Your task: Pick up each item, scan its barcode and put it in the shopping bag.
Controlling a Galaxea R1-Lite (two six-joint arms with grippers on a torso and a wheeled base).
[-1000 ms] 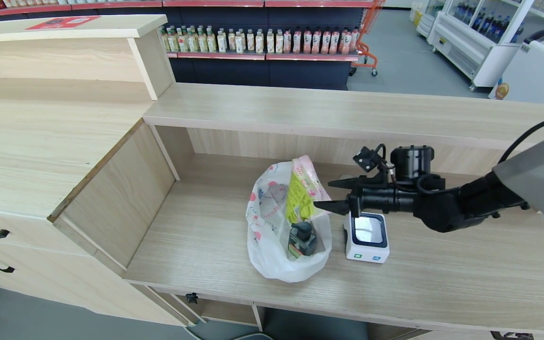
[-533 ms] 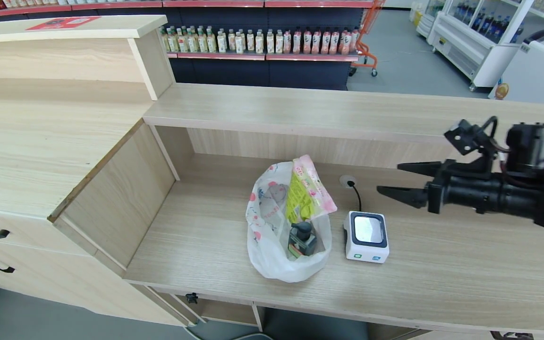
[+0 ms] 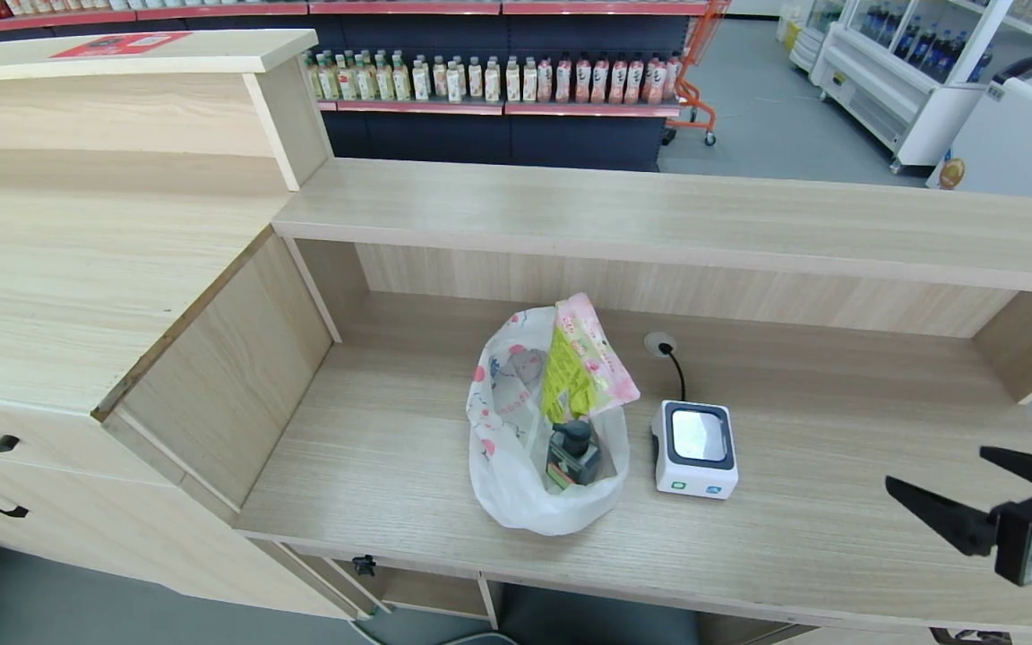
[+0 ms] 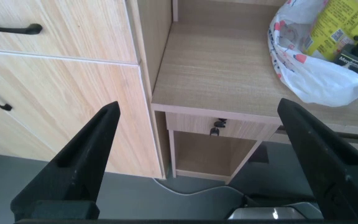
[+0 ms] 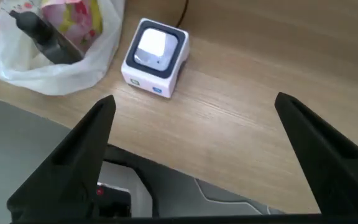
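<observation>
Shopping bag: the white plastic shopping bag point(image 3: 489, 448) with red prints lies on the wooden surface point(image 3: 838, 520), its mouth open and its walls slumped.
Bag contents: a yellow-green packet point(image 3: 565, 381) stands tilted inside the bag, with a pink packet point(image 3: 604, 358) against it and sticking out over the rim. A dark bottle point(image 3: 574, 452) with a pump top sits in front of both, also inside the bag.
Scanner: the white scanner point(image 3: 697, 448) with a dark-framed window sits just beside the bag, on its right and not touching it. Its black cable point(image 3: 677, 372) runs back to a round hole point(image 3: 659, 342) in the surface.
Right tool: the right tool point(image 3: 935, 468) hangs over the front right part of the surface, well apart from the scanner. Its fingers are spread wide with nothing between them.
Left tool: the left tool point(image 4: 197, 109) is held high in front of the surface's edge, near the drawers point(image 4: 55, 50). Its fingers are wide apart and empty, and the bag is off to one side.
Background: rows of bottles point(image 3: 498, 79) stand on a store shelf beyond the surface.
</observation>
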